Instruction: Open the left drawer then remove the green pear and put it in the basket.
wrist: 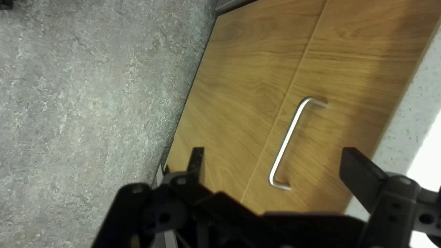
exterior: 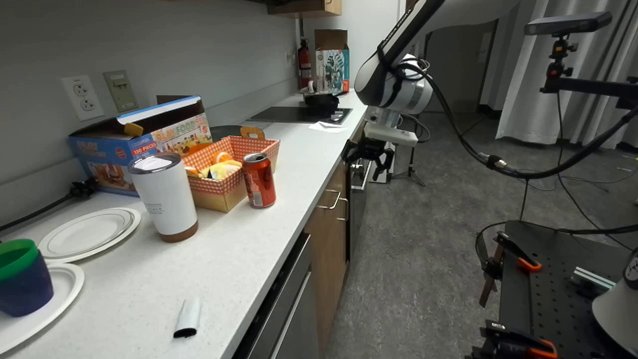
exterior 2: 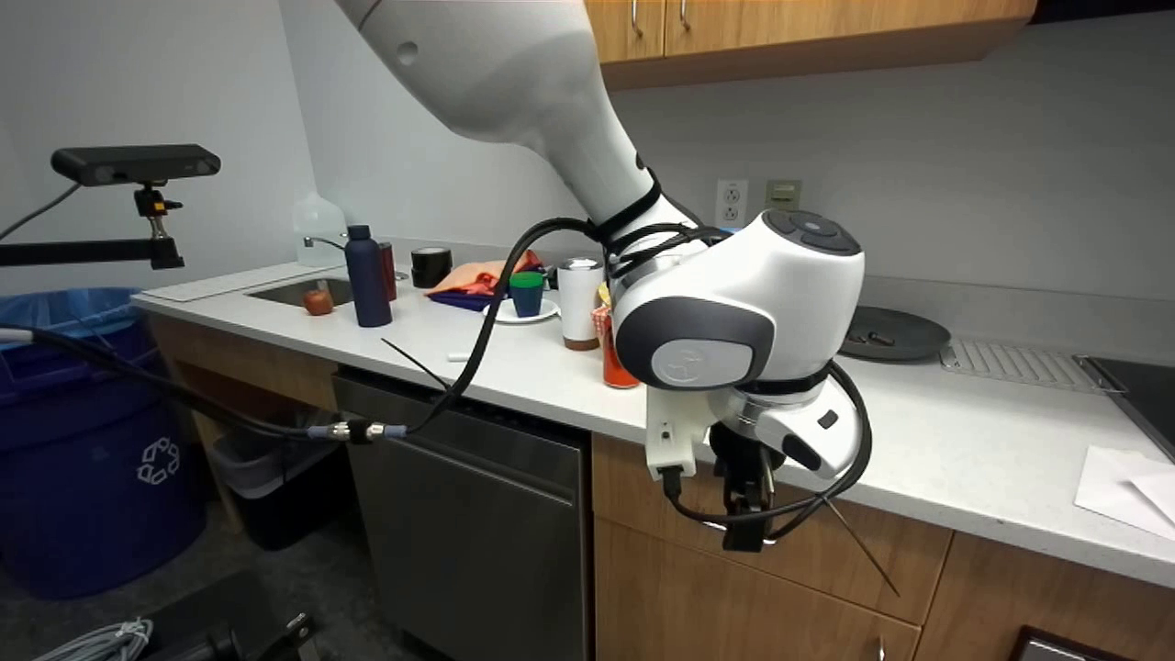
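Note:
The left drawer is shut. Its light wood front and silver bar handle show in the wrist view; the front also shows in an exterior view. My gripper is open and empty in front of that drawer, its fingers apart on either side of the handle's near end in the picture, with no visible contact. The gripper also shows in both exterior views. The red-checked basket stands on the counter with yellow and orange items in it. The green pear is out of view.
A red can stands against the basket, beside a white tumbler and a blue box. White plates and a green-and-blue cup are farther along. The counter edge runs beside the gripper. A dishwasher adjoins the drawer.

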You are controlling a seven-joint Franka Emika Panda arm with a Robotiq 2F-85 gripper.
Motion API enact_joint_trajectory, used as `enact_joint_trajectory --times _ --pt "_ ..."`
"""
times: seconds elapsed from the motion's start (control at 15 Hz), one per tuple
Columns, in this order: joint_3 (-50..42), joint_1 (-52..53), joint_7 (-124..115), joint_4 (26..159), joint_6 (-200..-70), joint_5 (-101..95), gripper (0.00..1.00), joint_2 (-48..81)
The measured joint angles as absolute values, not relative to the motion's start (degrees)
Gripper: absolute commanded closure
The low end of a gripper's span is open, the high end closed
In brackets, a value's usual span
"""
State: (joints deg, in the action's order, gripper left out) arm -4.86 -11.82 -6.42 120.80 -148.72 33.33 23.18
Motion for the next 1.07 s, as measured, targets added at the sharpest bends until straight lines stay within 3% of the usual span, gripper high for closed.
enact_joint_trajectory --times 1.07 --pt "-0.4 -15.9 -5.1 112.9 -154.8 45.3 0.00 37.3"
